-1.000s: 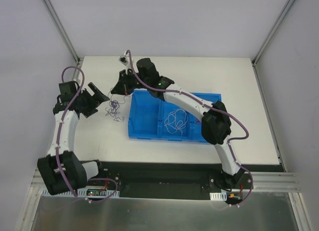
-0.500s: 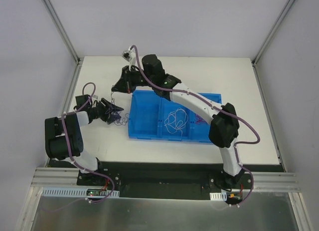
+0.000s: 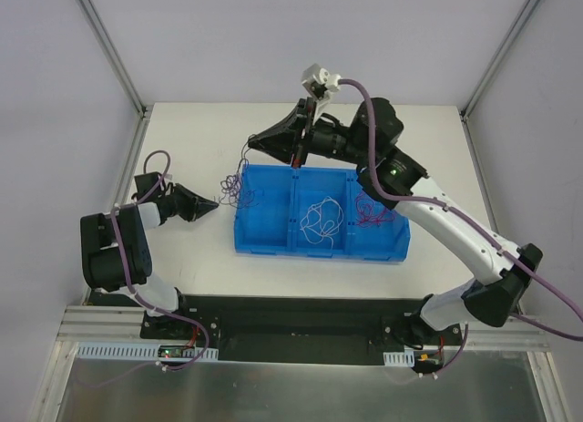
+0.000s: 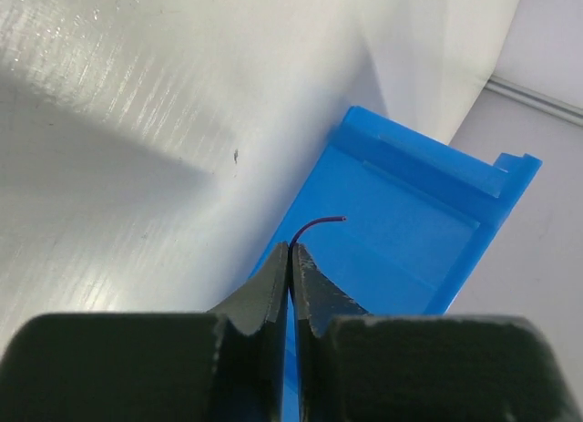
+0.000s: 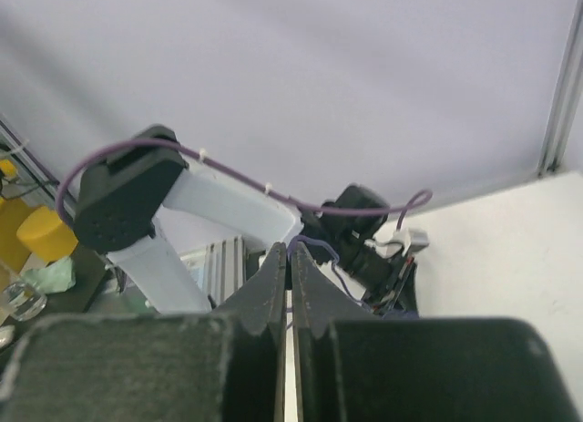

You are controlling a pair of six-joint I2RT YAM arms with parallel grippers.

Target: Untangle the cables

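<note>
A clump of dark purple cables (image 3: 239, 190) hangs at the left end of the blue bin (image 3: 273, 244), strung between both grippers. My left gripper (image 3: 213, 204) lies low on the table left of the bin, shut on a purple cable (image 4: 319, 223) whose short end curls out past the fingertips (image 4: 291, 247). Raised above the bin's far left corner, my right gripper (image 3: 250, 146) is shut on a thin purple cable (image 5: 316, 248) that loops out of its tips (image 5: 289, 249). A white cable (image 3: 319, 221) lies in the middle compartment, a purple-red one (image 3: 373, 210) in the right.
The blue bin (image 4: 410, 212) has three compartments and sits mid-table, close in front of the left gripper. The right arm (image 3: 437, 212) arches over the bin's right end. The enclosure's grey walls and metal posts (image 3: 109, 48) border the white table (image 3: 182, 258).
The left gripper has shut on a purple cable beside the bin. The right arm swung up and to the right, pulling the clump toward the bin's left edge and stretching it.
</note>
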